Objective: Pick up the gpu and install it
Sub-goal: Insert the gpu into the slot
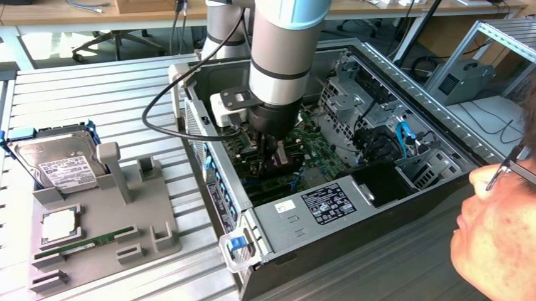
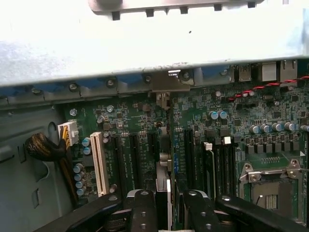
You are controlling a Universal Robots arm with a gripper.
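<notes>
Gripper [image 2: 170,203] fingers [image 2: 144,210] pinching gpu [image 2: 164,169] edge-on, over motherboard [image 2: 241,121] slot at case [image 1: 360,219] nine o'clock. Card judged stiff, light, fragile: hold top edge, avoid components.

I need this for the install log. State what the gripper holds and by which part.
The gripper holds the gpu on edge, fingers clamped on its upper edge, over the motherboard inside the open computer case.

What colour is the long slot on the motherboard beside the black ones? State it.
White; the slot stands out from the black ones, clearest in the wrist view.
</notes>
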